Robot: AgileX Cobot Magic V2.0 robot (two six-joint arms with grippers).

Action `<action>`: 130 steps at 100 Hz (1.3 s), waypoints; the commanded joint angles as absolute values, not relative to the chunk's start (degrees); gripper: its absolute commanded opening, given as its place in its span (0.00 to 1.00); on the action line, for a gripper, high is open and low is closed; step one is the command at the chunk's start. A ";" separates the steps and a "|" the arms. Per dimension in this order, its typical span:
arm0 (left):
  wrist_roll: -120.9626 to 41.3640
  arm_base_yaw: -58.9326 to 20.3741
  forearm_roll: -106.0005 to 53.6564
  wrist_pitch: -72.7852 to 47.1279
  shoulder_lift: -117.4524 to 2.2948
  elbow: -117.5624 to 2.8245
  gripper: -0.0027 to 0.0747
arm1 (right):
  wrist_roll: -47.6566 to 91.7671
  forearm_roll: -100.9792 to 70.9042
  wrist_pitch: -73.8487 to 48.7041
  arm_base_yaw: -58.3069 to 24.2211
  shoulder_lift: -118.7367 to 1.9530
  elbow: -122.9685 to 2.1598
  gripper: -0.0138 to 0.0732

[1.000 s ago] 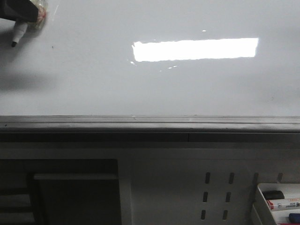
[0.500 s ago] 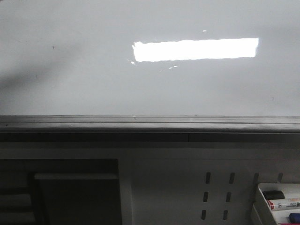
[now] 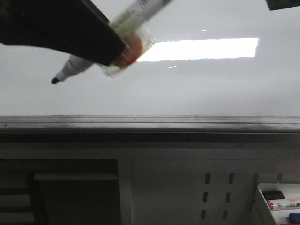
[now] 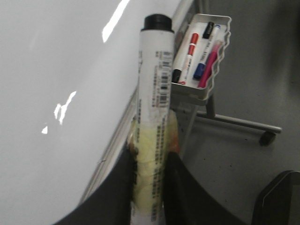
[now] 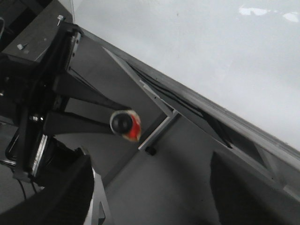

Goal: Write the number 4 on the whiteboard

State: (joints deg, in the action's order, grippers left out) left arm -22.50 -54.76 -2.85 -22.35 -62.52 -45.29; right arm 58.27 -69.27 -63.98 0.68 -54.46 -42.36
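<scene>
The whiteboard (image 3: 197,89) is glossy and white, with a bright rectangular reflection and a grey bottom rail (image 3: 150,123). No number 4 shows on it. My left gripper (image 3: 117,49) is shut on a white marker pen (image 3: 77,65) wrapped in yellowish tape. It holds the pen in front of the board's upper left, black tip (image 3: 55,80) pointing down-left. In the left wrist view the pen (image 4: 152,84) sticks out between the fingers (image 4: 174,183). My right gripper (image 5: 150,197) is open and empty, away from the board (image 5: 211,42). A dark part of it shows in the front view (image 3: 283,3).
A white wire tray (image 3: 262,206) with several spare markers hangs at the lower right, also in the left wrist view (image 4: 224,51). A grey slotted panel (image 3: 218,192) sits below the rail. The board's stand leg and caster (image 4: 267,137) rest on the floor.
The left gripper with the marker sat at the top left corner, left the view, and is now back, lower and further right. A dark part of the right gripper appeared at top right.
</scene>
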 commanded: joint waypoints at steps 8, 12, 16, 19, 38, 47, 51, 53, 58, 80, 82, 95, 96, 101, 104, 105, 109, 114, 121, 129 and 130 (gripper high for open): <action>-22.54 -58.59 -2.34 -15.91 -64.21 -47.14 0.01 | 58.90 -71.03 -65.87 -2.88 -57.07 -46.37 0.70; -22.54 -58.82 -2.34 -15.25 -64.51 -47.18 0.01 | 58.28 -69.94 -65.76 -3.97 -57.63 -46.69 0.70; -22.54 -58.94 -2.34 -14.69 -64.76 -47.18 0.01 | 57.96 -69.10 -65.49 -5.03 -58.24 -47.16 0.70; -22.54 -58.94 -2.34 -14.24 -64.75 -47.18 0.01 | 57.82 -68.54 -64.98 -6.01 -58.80 -47.27 0.70; -22.54 -58.94 -2.34 -13.70 -65.14 -47.18 0.01 | 57.82 -68.68 -63.06 -9.66 -60.80 -47.27 0.70; -22.54 -58.94 -1.71 -13.57 -65.28 -47.18 0.01 | 57.82 -68.82 -62.02 -10.86 -61.53 -47.27 0.70; -22.54 -58.94 -1.71 -13.55 -65.28 -47.18 0.01 | 57.82 -69.28 -61.60 -11.38 -61.82 -47.27 0.70; -22.54 -58.94 -1.71 -13.45 -65.28 -47.18 0.01 | 57.82 -69.50 -61.48 -11.60 -62.13 -47.27 0.70; -22.54 -58.94 -1.62 -13.42 -65.28 -47.18 0.01 | 57.82 -69.76 -61.13 -12.06 -62.51 -47.54 0.70; -22.54 -58.94 -1.47 -12.97 -65.28 -47.18 0.01 | 57.82 -69.76 -61.25 -13.62 -65.08 -50.40 0.70; -22.54 -58.94 -1.47 -12.93 -65.28 -47.18 0.01 | 57.82 -69.76 -61.49 -13.62 -65.44 -50.67 0.70; -22.54 -58.94 -1.47 -11.55 -65.28 -47.18 0.01 | 57.82 -69.65 -62.69 -13.62 -67.18 -51.32 0.70; -22.54 -58.94 -1.47 -11.54 -65.28 -47.18 0.01 | 57.82 -69.65 -62.79 -13.62 -67.41 -51.32 0.70; -22.54 -58.94 -1.37 -10.95 -65.28 -47.18 0.01 | 57.82 -69.65 -62.93 -13.62 -67.94 -51.32 0.70; -22.54 -58.94 -1.25 -10.84 -65.28 -47.18 0.01 | 57.82 -69.65 -62.95 -13.62 -68.07 -51.32 0.70; -22.54 -58.94 -1.25 -10.72 -65.28 -47.18 0.01 | 57.82 -69.65 -62.95 -13.62 -68.22 -51.32 0.70; -22.54 -58.94 -1.25 -10.45 -65.28 -47.18 0.01 | 57.82 -69.65 -63.17 -13.62 -68.34 -51.32 0.70; -22.54 -58.94 -1.25 -10.06 -65.28 -47.18 0.01 | 57.82 -69.65 -63.31 -13.62 -68.47 -51.32 0.70; -22.54 -58.94 -0.97 -9.65 -65.28 -47.18 0.01 | 57.92 -69.65 -63.31 -13.62 -68.47 -51.32 0.66; -22.54 -58.94 -0.42 -9.53 -65.28 -47.18 0.01 | 58.18 -69.65 -63.31 -13.62 -68.47 -51.32 0.56; -22.54 -58.94 0.00 -9.53 -65.28 -47.18 0.01 | 58.36 -69.65 -63.31 -13.62 -68.47 -51.32 0.55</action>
State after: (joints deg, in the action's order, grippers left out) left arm -22.54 -58.54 -0.76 -14.38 -66.21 -45.29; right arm 57.77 -66.10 -62.13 -13.57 -69.26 -49.44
